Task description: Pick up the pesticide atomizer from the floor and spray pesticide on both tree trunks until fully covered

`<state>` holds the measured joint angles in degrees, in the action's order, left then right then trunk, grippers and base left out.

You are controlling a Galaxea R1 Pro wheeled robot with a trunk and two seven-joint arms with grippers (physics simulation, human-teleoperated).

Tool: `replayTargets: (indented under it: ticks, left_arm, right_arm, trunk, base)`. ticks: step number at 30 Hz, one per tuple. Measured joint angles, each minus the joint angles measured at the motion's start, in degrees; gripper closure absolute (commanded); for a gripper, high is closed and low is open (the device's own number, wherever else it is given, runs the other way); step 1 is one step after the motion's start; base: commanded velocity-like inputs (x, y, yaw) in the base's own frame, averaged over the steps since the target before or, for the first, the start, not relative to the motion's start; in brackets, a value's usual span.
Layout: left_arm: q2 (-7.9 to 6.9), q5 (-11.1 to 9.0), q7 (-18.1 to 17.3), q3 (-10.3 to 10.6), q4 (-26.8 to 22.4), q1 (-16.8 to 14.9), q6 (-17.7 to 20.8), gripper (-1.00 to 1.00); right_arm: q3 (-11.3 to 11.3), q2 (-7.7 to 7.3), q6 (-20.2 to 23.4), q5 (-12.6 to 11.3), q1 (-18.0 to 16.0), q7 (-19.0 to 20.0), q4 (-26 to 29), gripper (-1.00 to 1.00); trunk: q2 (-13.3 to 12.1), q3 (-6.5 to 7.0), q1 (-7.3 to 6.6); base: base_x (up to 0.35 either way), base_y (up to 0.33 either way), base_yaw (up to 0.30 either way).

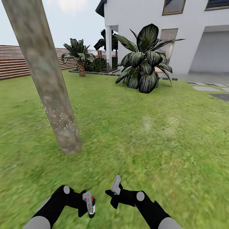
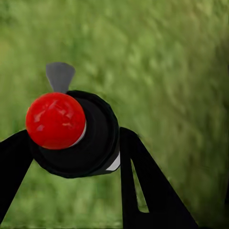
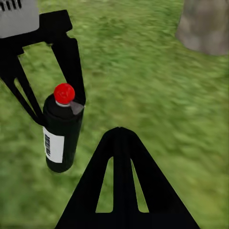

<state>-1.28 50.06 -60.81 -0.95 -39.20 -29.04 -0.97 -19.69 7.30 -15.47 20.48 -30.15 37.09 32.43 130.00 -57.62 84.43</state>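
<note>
The near tree trunk [image 1: 47, 79] rises steeply from the lawn at the left of the head view, its base [image 3: 205, 26] on grass. White spray specks dot its lower bark [image 1: 62, 122]. Low in front, my left gripper [image 1: 90, 203] is shut on the pesticide atomizer [image 1: 92, 205], a dark cylinder with a red cap [image 2: 55, 120] and a white label [image 3: 53, 145]. The black fingers [image 2: 143, 186] clamp its body [image 2: 95, 143]. My right gripper [image 1: 116, 186] hangs just beside it, shut on nothing, its fingers [image 3: 119, 181] pressed together. A second tall tree is out of view.
A big striped-leaf plant [image 1: 144, 63] stands mid-lawn ahead. A small palm [image 1: 79, 57] and bushes sit by the white house [image 1: 190, 35]. The brown slat fence [image 1: 12, 63] runs at the far left, and grey stepping slabs [image 1: 206, 89] lie at the right. Grass lies between me and the trunk.
</note>
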Motion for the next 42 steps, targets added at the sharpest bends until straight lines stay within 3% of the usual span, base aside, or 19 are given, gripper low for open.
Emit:
replayTargets:
  ticks: [4,6,7,11,14,17,18,20,21,23,26,28,31,32,33,36,40,41,42]
  left_arm:
    - [-2.65,2.12,0.0,-0.01,0.01,0.11,0.01,1.0]
    - [-4.77,2.39,-0.12,0.01,0.02,0.2,0.0,1.0]
    - [-5.77,2.41,-0.17,0.04,0.01,0.28,-0.03,1.0]
    - [-9.48,2.43,-0.07,-0.16,0.01,0.55,-0.07,1.0]
    - [-11.7,1.66,0.86,-1.7,0.05,0.62,0.07,1.0]
    - [-11.98,0.99,5.82,-8.52,2.45,0.65,-0.1,1.0]
    - [-11.84,0.93,8.35,-11.95,4.03,0.66,-0.18,1.0]
    - [-11.41,0.13,13.3,-18.18,7.65,0.67,-0.33,1.0]
    - [-11.05,-0.95,16.04,-20.59,9.99,0.68,-0.45,1.0]
    - [-10.64,-4.41,23.51,-23.22,16.06,0.68,-3.56,1.0]
    - [-10.51,-13.17,38.8,-24.16,28.13,0.69,-12.52,1.0]
    - [-10.51,-18.76,46.94,-24.35,33.6,1.39,-17.75,1.0]
    - [-10.5,-27.25,51.8,-24.64,35.94,4.65,-23.79,1.0]
    - [-10.59,-33.94,52.37,-24.93,36.05,7.25,-24.65,1.0]
    - [-10.41,-34.71,52.41,-24.03,36.25,8.41,-24.81,1.0]
    - [-9.13,-35.59,52.45,-23.94,36.22,8.84,-24.94,1.0]
    - [-8.97,-36.26,52.47,-24.26,36.22,8.91,-24.96,1.0]
    - [-9.1,-36.2,52.47,-24.33,36.18,8.96,-24.95,1.0]
    - [-9.18,-36.18,52.48,-24.29,36.2,8.98,-24.96,1.0]
  right_arm:
    - [0.0,-0.08,0.0,0.0,0.0,0.0,-0.06,1.0]
    - [0.0,-0.09,0.0,0.0,0.0,0.0,-0.1,1.0]
    - [0.0,-0.1,0.0,0.0,0.0,0.0,-0.14,-1.0]
    - [0.01,-0.23,-0.07,0.05,0.0,-0.04,-0.46,-1.0]
    - [0.15,-0.66,-0.08,0.14,0.0,-0.19,-0.8,-1.0]
    - [0.34,-2.01,-0.23,0.13,0.0,-0.58,-3.21,-1.0]
    - [0.51,-2.97,-0.29,0.11,0.05,-1.59,-5.59,-1.0]
    - [2.28,-4.62,-0.28,0.03,0.03,-8.25,-11.45,-1.0]
    - [3.46,-4.99,-0.29,0.0,0.02,-12.94,-14.51,-1.0]
    - [4.65,-5.31,-0.46,-0.07,0.06,-22.67,-19.5,-1.0]
    - [5.52,-5.46,-4.56,-0.87,0.43,-37.98,-22.69,-1.0]
    - [6.11,-5.52,-10.48,-3.67,2.18,-48.36,-24.31,-1.0]
    - [6.37,-6.56,-16.44,-8.89,3.69,-54.13,-27.17,-1.0]
    - [6.37,-7.07,-17.77,-10.1,4.06,-54.71,-28.85,-1.0]
    - [6.18,-7.11,-17.94,-10.17,4.16,-54.78,-29.29,-1.0]
    - [6.15,-6.99,-18.12,-10.31,5.54,-54.84,-29.51,-1.0]
    - [6.39,-5.75,-18.15,-10.45,5.97,-54.93,-29.39,-1.0]
    - [10.02,-5.81,-18.15,-10.57,5.97,-54.96,-29.33,-1.0]
    - [11.53,-5.84,-18.13,-10.51,5.98,-54.95,-29.34,-1.0]
  trunk:
    - [0.0,0.0,0.0]
    - [0.0,0.0,0.0]
    - [0.0,0.0,0.0]
    - [0.0,0.0,0.0]
    - [0.0,0.0,0.0]
    - [0.0,0.0,0.0]
    - [0.0,-0.01,0.0]
    - [0.0,-0.01,0.0]
    - [0.0,-0.01,0.0]
    - [0.0,-0.01,0.0]
    - [0.0,-0.01,0.0]
    - [0.0,-0.01,0.0]
    - [0.0,-0.01,0.0]
    - [0.0,0.0,0.0]
    - [0.0,-0.01,0.0]
    - [0.0,0.0,0.0]
    - [0.0,0.0,0.0]
    - [0.0,0.0,0.0]
    - [0.0,0.0,0.0]
  base:
    - [0.0,0.0,0.0]
    - [0.0,0.0,0.0]
    - [0.0,0.0,0.0]
    - [0.0,0.0,0.0]
    - [0.0,0.0,0.0]
    - [0.0,0.0,0.0]
    - [0.0,0.0,0.0]
    - [0.0,0.0,0.0]
    - [0.0,0.0,0.0]
    - [0.0,0.0,0.0]
    - [0.0,0.0,0.0]
    - [0.0,0.0,0.0]
    - [0.0,0.0,0.0]
    - [0.0,0.0,0.0]
    - [0.0,0.0,0.0]
    - [0.0,0.0,0.0]
    - [0.0,0.0,0.0]
    - [0.0,0.0,0.0]
    - [-0.052,-0.033,0.0]
